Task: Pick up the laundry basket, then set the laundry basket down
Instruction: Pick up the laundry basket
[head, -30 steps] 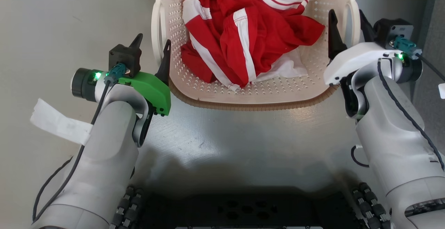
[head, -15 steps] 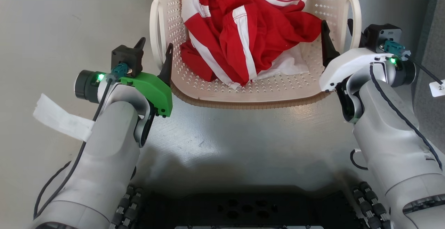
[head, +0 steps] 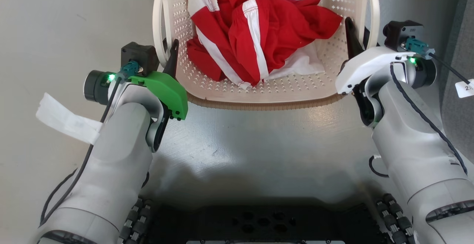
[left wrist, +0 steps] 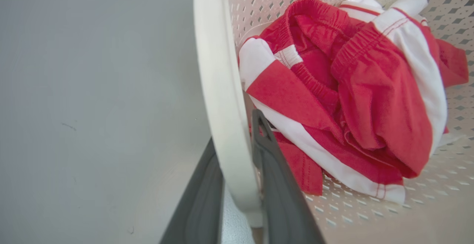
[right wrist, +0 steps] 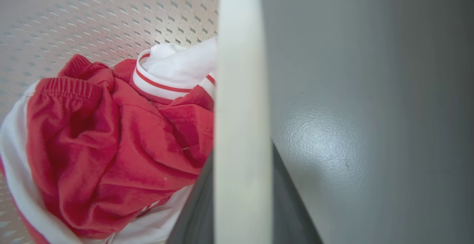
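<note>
Head view: left gripper (head: 168, 47) clamps the laundry basket (head: 259, 101) by its left handle (head: 157, 22), right gripper (head: 357, 33) by the right handle (head: 376, 14). Red-white clothes (head: 266, 25) sit between them, inside.

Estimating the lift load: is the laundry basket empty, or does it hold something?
Loaded: crumpled red-and-white clothing lies inside the laundry basket, covering much of its perforated floor.

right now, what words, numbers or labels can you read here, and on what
"2" on the white tag at the head view's right edge; rest cut off.
Label on the black camera block: too small to read.
No text on the laundry basket or the red clothes.
</note>
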